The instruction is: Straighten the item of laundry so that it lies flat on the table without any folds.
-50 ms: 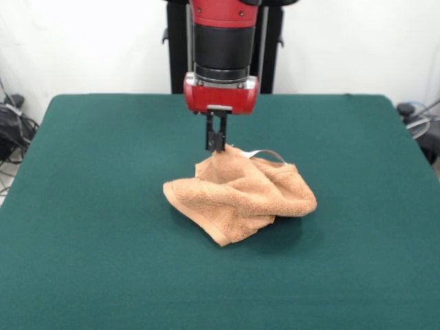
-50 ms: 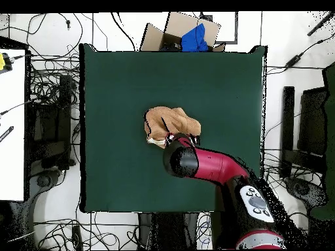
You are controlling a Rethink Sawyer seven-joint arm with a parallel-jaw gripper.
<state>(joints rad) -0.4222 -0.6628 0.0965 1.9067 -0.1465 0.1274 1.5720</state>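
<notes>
The item of laundry (image 1: pixel 240 196), an orange-tan towel, lies crumpled in a heap near the middle of the green table (image 1: pixel 82 206). Its far edge, with a white tag, is drawn up into a small peak. My gripper (image 1: pixel 216 143) hangs straight down over that peak, its two dark fingers close together and pinched on the cloth. In the overhead view the towel (image 2: pixel 170 123) shows as a bunched lump on the table (image 2: pixel 118 85). There the red arm covers the gripper and the towel's near edge.
A cardboard box (image 2: pixel 163 33) with a blue thing in it stands just past the table's far edge in the overhead view. Cables and dark equipment (image 2: pixel 49 124) lie on the floor along both sides. A white surface (image 2: pixel 12 131) sits at the left.
</notes>
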